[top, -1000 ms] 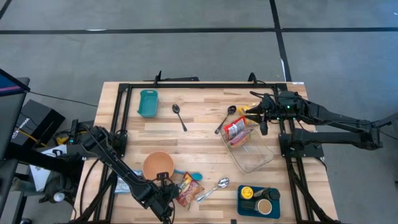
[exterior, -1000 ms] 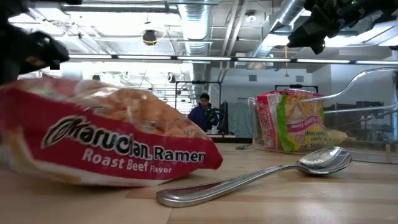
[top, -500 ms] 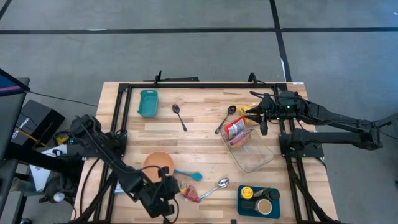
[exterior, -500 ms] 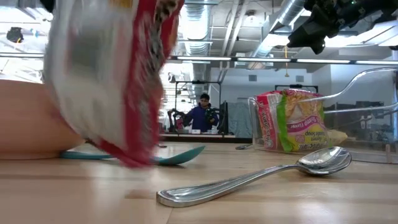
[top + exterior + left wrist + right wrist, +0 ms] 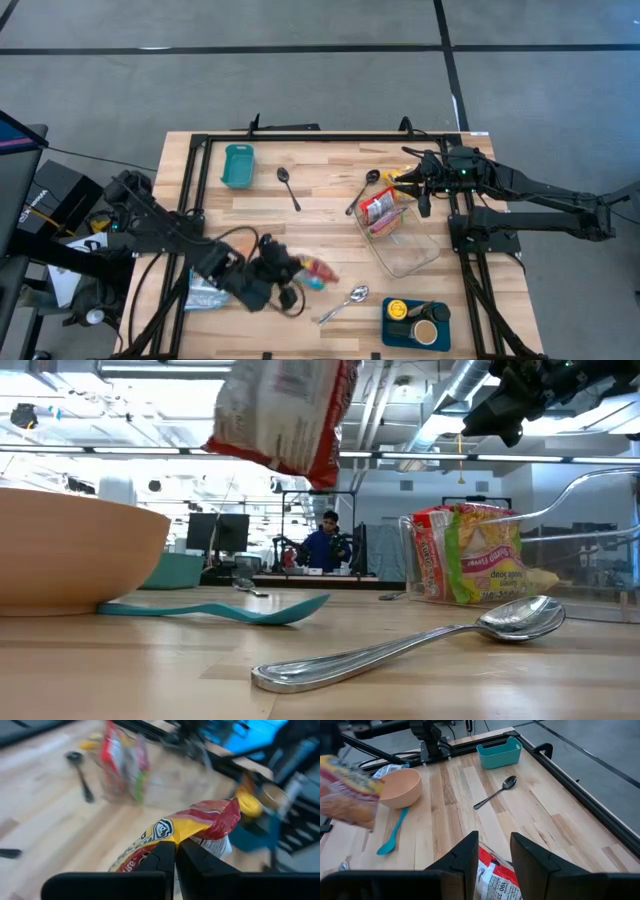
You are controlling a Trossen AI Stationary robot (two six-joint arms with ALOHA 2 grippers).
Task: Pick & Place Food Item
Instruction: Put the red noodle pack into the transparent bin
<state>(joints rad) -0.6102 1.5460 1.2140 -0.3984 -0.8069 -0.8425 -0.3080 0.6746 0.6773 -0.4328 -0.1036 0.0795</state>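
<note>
Left hand (image 5: 175,851) is pinching the ramen packet (image 5: 175,831) by one edge, fingers pressed together on it, and carrying it above the counter (image 5: 320,205) near the front edge, clear of the bowl (image 5: 70,555) and teal spoon (image 5: 215,610). Held by its edge, the packet is hanging free; in the low view it is riding high over the silver spoon (image 5: 400,645).

Right hand (image 5: 492,852) is hovering partly spread over the clear container (image 5: 405,245) by the right edge, holding nothing; another ramen packet (image 5: 378,208) is standing inside. Likely destination for the carried packet.
</note>
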